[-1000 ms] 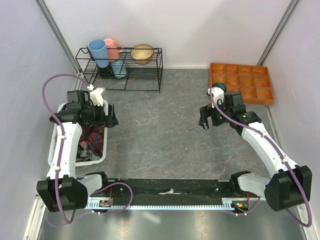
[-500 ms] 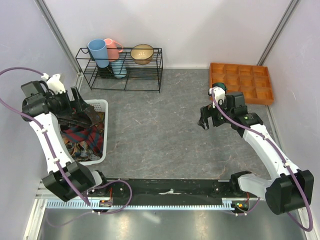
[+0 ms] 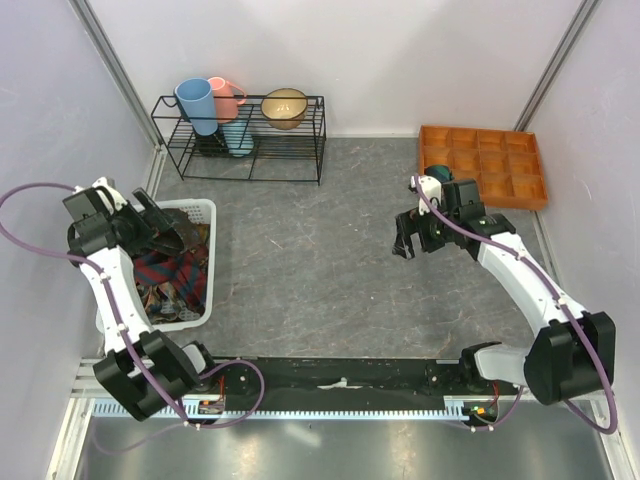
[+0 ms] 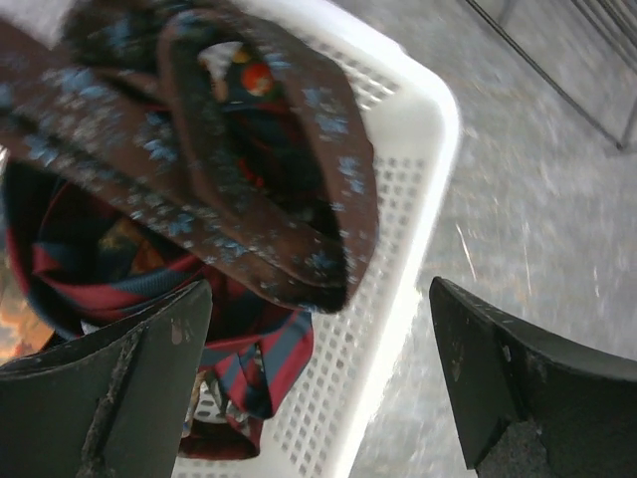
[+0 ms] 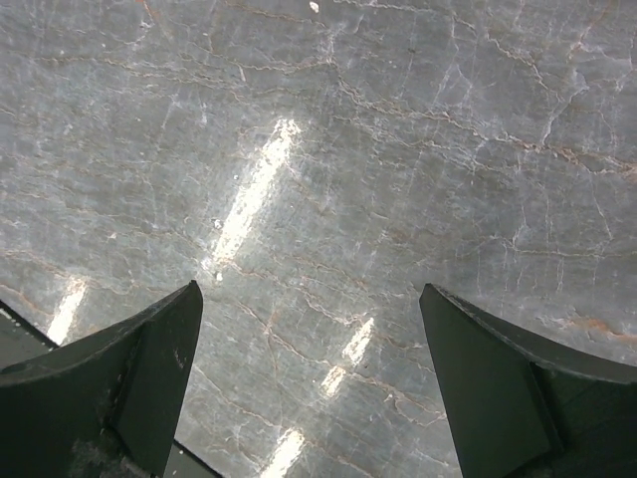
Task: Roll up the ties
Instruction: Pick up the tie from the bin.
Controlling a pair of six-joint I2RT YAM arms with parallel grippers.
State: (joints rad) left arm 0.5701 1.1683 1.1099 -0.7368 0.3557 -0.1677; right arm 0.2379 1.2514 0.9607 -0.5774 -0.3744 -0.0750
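**A:** Any writing anywhere? We went through all three views.

**B:** Nope, nothing we can read. The ties (image 4: 249, 199) only show patterns, and the white basket (image 3: 203, 208), the blue cup (image 3: 196, 105) and the orange tray (image 3: 483, 129) look plain to us.

White arm links (image 3: 520, 270), black joints (image 3: 92, 228), purple cables (image 3: 35, 187); dark matte wedge-shaped fingers (image 5: 119, 388).
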